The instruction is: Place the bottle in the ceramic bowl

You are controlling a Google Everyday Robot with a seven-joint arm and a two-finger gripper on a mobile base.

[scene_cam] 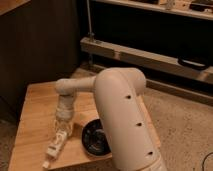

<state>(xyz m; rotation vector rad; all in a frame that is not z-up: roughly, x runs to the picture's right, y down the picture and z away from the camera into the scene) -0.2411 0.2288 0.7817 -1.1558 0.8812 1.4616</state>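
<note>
end effector: the end effector (62, 129) hangs at the bottom of the wrist and points down at a slant toward the desk (35, 115), left of the middle and toward the front edge

how far open: honestly can't tell, it's just a pale blob from this angle

holding or touching: its tip sits right at the upper end of the bottle (54, 149). The two look like they're in contact, but I can't say whether it really has a hold of it

bottle: lies on its side on the desk, slanted. The upper end is tucked under the end effector and the lower end runs down-left, almost to the front edge

bottle vs end effector: basically straight below it, trailing off toward the front-left corner

ceramic bowl (92, 142): black and glossy, on the desk just to the right of the end effector and the bottle. Its right side is hidden behind the big arm link

bottle vs bowl: beside each other but apart, and the bottle is outside the bowl

arm (122, 115): a fat white link fills the front middle of the view, with an elbow bending left and then down to the wrist

desk: light wood, standing on a speckled floor (185, 125)

background: a metal rack (140, 52) along the back, with a dark wood panel (40, 40) on the left
</note>
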